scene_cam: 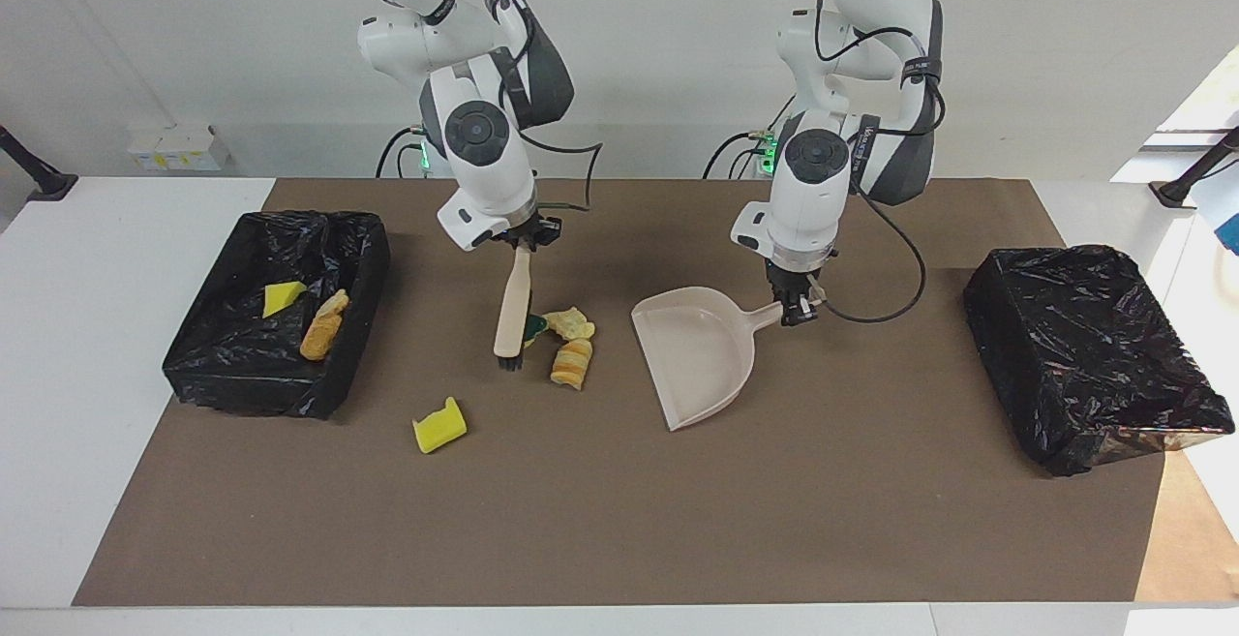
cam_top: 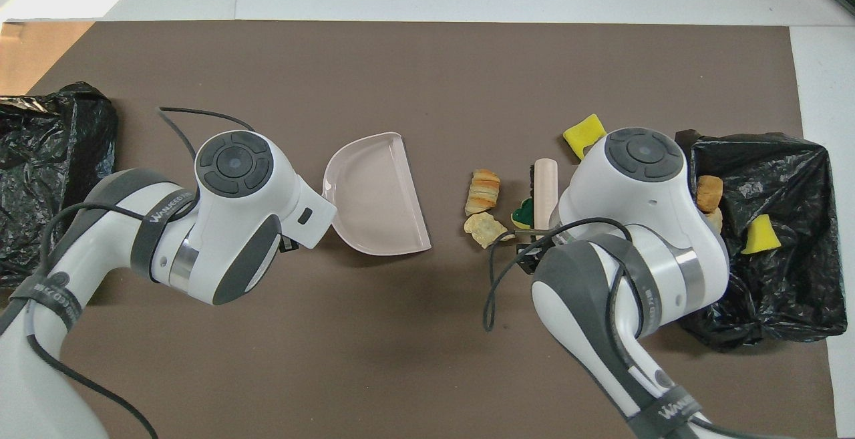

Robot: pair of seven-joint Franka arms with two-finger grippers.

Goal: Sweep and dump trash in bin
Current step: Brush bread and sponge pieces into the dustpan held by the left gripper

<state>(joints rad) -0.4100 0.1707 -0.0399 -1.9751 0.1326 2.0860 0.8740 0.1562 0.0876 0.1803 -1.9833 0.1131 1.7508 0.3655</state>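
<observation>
Nearest the robots, the right end effector (scene_cam: 523, 241) is clamped tight on the top of the beige brush (scene_cam: 511, 305), which hangs at a slant, its dark bristles down at the brown mat (scene_cam: 619, 520) covering the surface. The left end effector (scene_cam: 796, 311) is closed on the handle of the beige dustpan (scene_cam: 699, 353), whose flat mouth faces the trash pile.

Between brush and dustpan lies a small cluster of trash: a green-backed sponge piece (scene_cam: 533, 328) just beside the bristles, a pale crumpled chunk (scene_cam: 571, 324) touching it, and a striped bread-like chunk (scene_cam: 572, 363) slightly farther from the robots. None of it lies in the dustpan.

Toward the right arm's end stands a black-lined bin (scene_cam: 281, 389) holding a yellow sponge wedge (scene_cam: 282, 298) and tan bread pieces (scene_cam: 324, 325). A second black-lined bin (scene_cam: 1084, 365) stands at the left arm's end.

Farthest from the robots, a lone yellow sponge scrap (scene_cam: 439, 426) lies on the mat, apart from the pile.
</observation>
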